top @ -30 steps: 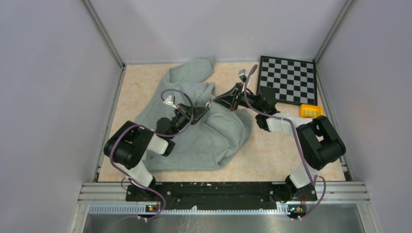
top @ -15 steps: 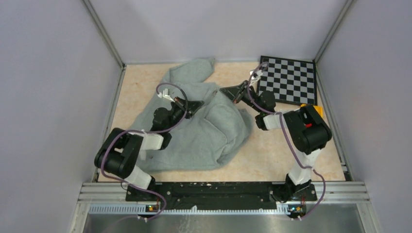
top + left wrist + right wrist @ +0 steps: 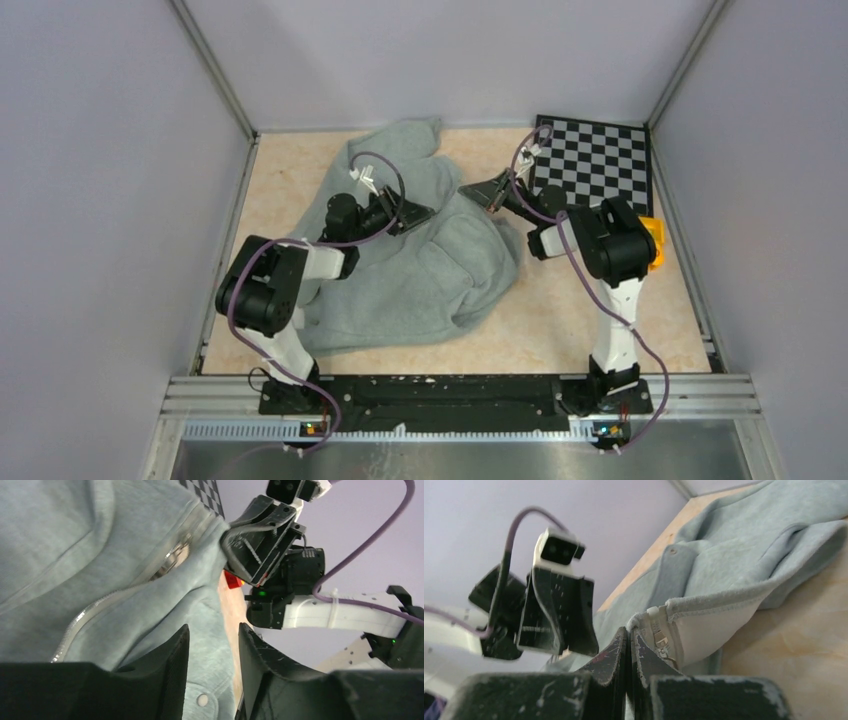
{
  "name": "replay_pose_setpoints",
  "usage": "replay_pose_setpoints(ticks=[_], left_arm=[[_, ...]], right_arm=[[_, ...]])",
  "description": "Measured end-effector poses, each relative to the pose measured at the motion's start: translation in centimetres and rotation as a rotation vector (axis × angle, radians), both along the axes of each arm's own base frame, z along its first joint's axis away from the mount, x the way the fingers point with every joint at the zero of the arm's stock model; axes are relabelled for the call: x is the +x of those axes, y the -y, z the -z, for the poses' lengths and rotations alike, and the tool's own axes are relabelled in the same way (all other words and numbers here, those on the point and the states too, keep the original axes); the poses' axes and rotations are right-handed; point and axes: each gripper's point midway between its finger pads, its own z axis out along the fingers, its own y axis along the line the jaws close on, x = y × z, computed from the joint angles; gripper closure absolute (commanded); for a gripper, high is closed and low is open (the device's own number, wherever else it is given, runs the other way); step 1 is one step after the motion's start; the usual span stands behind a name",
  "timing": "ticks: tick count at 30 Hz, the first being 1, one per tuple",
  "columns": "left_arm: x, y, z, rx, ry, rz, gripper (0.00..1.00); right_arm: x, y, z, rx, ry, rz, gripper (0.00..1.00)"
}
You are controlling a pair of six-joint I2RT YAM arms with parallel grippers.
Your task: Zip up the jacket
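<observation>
The light-grey fleece jacket (image 3: 420,270) lies crumpled on the left and middle of the table. Its pale zipper (image 3: 95,607) runs up to a metal pull (image 3: 172,560). My right gripper (image 3: 470,188) is shut on the jacket's front edge beside the zipper's end (image 3: 659,632) and holds that corner a little off the table. In the right wrist view its jaws (image 3: 628,629) are pressed together with fabric at the tips. My left gripper (image 3: 424,213) hovers over the jacket just left of it, open (image 3: 214,629), with fleece (image 3: 210,655) and a strip of bare tabletop showing behind the gap.
A black-and-white checkerboard (image 3: 592,163) lies at the back right. A small yellow block (image 3: 652,232) sits right of my right arm. Grey walls close in the table on three sides. Bare tabletop (image 3: 560,320) shows right of the jacket.
My left gripper has opened, let go of the fabric and moved toward the back. My right gripper has pulled the jacket's edge toward the back and kept hold of it.
</observation>
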Motion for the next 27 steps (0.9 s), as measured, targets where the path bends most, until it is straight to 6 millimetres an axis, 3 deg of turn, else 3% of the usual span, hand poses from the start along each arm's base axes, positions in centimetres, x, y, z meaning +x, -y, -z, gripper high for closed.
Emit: replay_pose_setpoints(ticks=[6, 11, 16, 27], left_arm=[[-0.9, 0.8, -2.8, -0.006, 0.115, 0.092, 0.47], [-3.1, 0.1, -5.1, -0.144, 0.121, 0.129, 0.44], [-5.6, -0.7, -4.7, -0.253, 0.012, 0.138, 0.43], [-6.8, -1.0, -4.5, -0.316, -0.075, 0.152, 0.3]], right_arm=[[-3.8, -1.4, -0.9, -0.047, 0.07, -0.209, 1.0], [-8.9, -2.7, -5.4, -0.083, 0.247, -0.387, 1.0], [-12.8, -3.5, -8.4, -0.104, 0.407, -0.506, 1.0], [-13.9, -4.1, -8.4, -0.112, 0.435, -0.544, 1.0]])
